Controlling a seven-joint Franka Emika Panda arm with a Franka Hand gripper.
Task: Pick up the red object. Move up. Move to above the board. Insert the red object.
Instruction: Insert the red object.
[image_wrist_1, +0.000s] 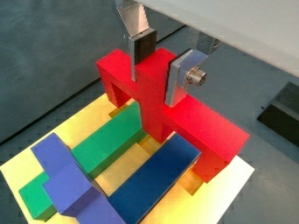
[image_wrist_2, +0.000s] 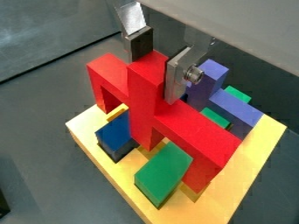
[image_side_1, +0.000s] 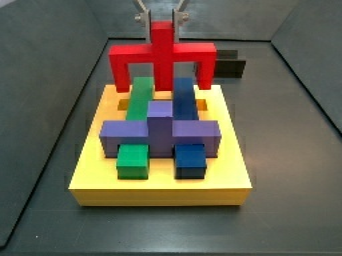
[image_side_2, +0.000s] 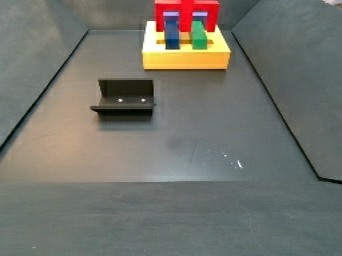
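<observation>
The gripper (image_wrist_1: 163, 59) stands over the far end of the board (image_side_1: 94, 170), with its silver fingers (image_wrist_1: 184, 77) closed on the central upright stem of the red object (image_wrist_1: 198, 122). Both wrist views show the stem clamped between the two plates, one dark pad (image_wrist_2: 139, 45) pressed against its face.

The red object (image_side_1: 163, 58) is upright, its bar horizontal and its two legs pointing down at the board's far edge. In a side view the legs hang just above the yellow surface. They are not seated in the slots.

The board (image_side_2: 187, 58) lies on the dark floor at the far end of the enclosure. It carries a green block (image_side_1: 139, 100) and a blue block (image_side_1: 183, 98) lying lengthwise, with a purple cross-shaped block (image_side_1: 159, 130) across them nearer the camera. The near ends of the green and blue blocks stick out from under the purple one.

The fixture (image_side_2: 124, 97) stands on the floor, well apart from the board, to its near left.
</observation>
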